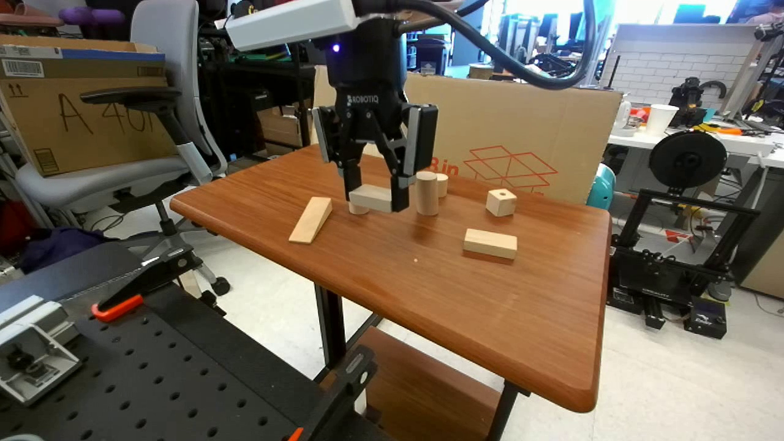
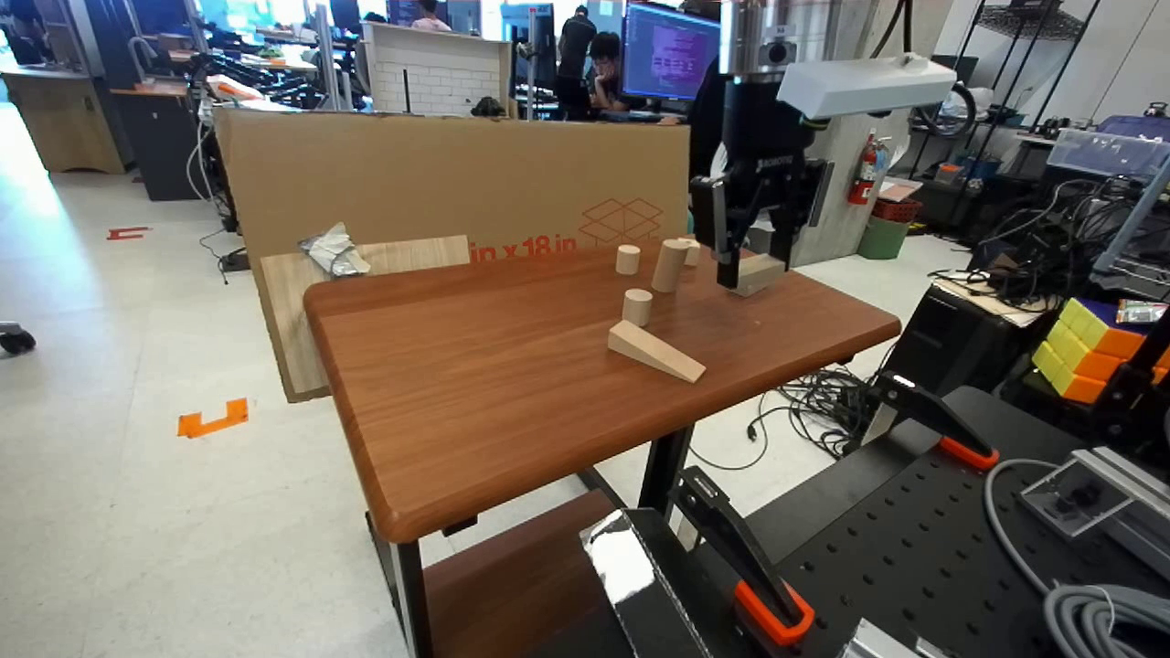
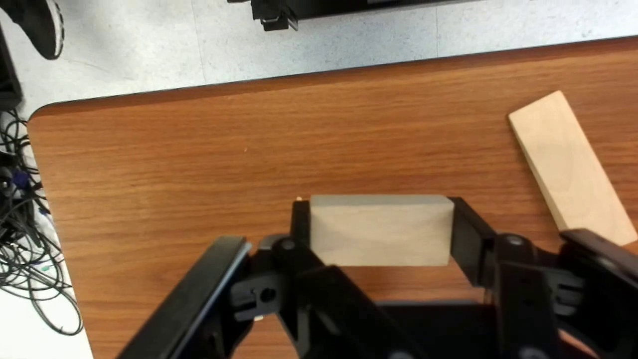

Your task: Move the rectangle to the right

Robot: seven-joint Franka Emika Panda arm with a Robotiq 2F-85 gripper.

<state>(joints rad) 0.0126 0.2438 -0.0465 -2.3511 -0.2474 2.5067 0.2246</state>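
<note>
Step in hand, as judged: the carry; grasp taken as done, placing not yet. The end effector [image 3: 381,230] was clamped on a pale rectangular wooden block [image 1: 369,198], its fingertips [image 3: 471,239] against the two short ends. Block taken as the rectangle; it hung above the tabletop [image 1: 490,306], to the right of the wooden wedge [image 2: 654,351] in both exterior views. Next move called for: sideways travel to the right, clear of the tall cylinder [image 1: 427,195], then lowering with the block kept flat, then release. Task sentence did not say whose right was meant. A second rectangular block [image 1: 490,243] lay on the tabletop farther right in an exterior view, so the landing spot needed choosing with care.

Obscured: a short cylinder [image 1: 358,209] stood partly behind the held block. The second block and the holed cube [image 1: 501,203] showed in an exterior view but could not be made out in the wrist view, where dark linkages [image 3: 523,299] covered much of the lower part. Gap between held block and tabletop was hard to judge. The arm [image 2: 749,37] ran out of frame at the top.
</note>
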